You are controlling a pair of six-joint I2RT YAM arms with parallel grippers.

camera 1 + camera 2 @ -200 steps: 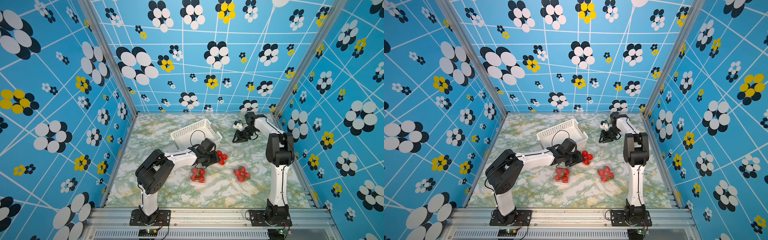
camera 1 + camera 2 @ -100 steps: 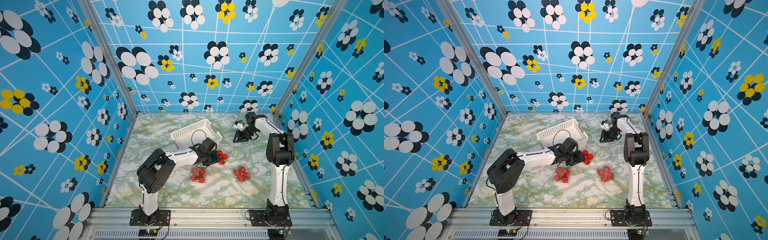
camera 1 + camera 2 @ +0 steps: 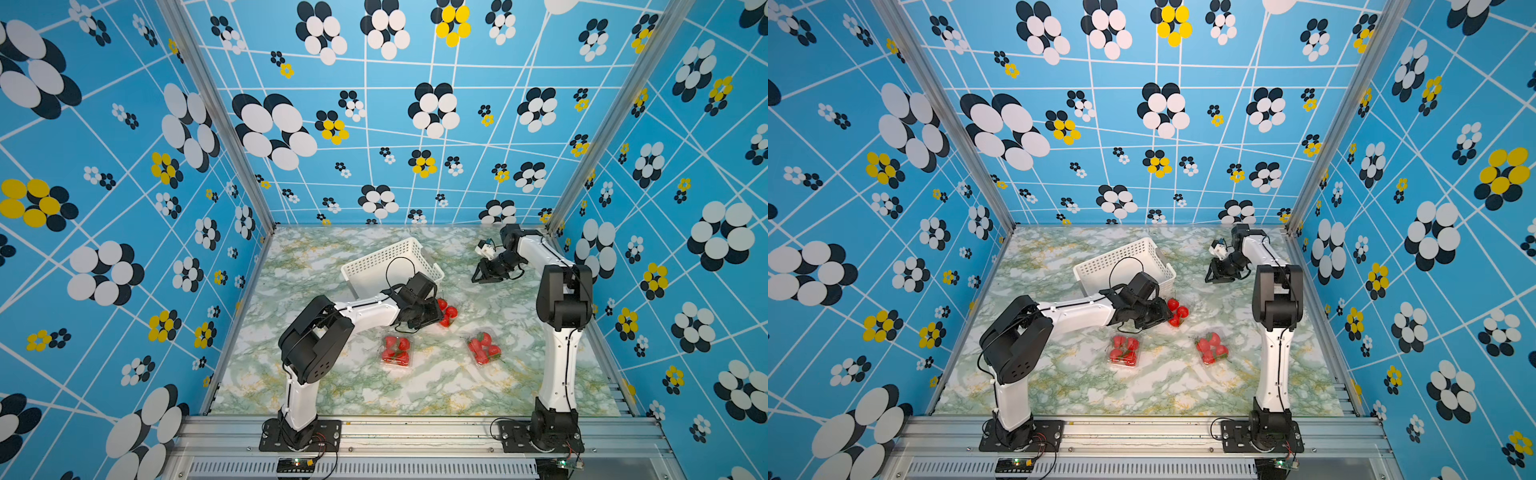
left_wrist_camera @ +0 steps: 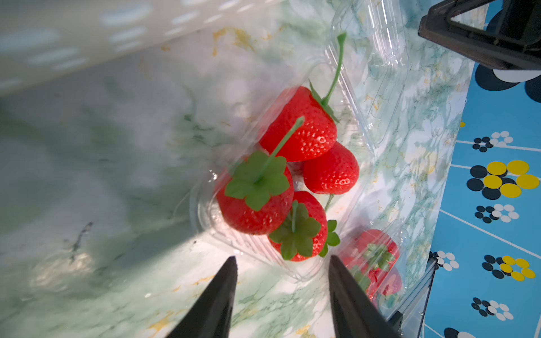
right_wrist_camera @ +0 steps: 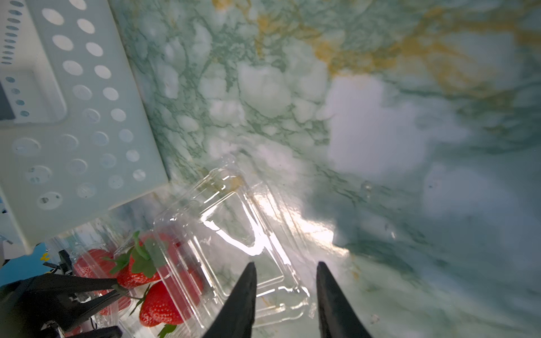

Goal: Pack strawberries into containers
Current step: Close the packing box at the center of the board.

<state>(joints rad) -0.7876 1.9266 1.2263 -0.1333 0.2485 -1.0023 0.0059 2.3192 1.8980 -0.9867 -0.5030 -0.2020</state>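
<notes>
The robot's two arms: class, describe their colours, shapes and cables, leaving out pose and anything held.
Both the left arm and right arm have smooth white links joined by bulky black joint housings, on black base plates. A thin black cable loops at the left wrist. The left gripper and right gripper each have two tapered, pointed black fingers.

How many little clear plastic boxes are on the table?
3. The near-left box and near-right box sit filled towards the front; the third box, lid open, lies by the left hand beside the white basket.

No legible text, label, brand or number on anything here.
</notes>
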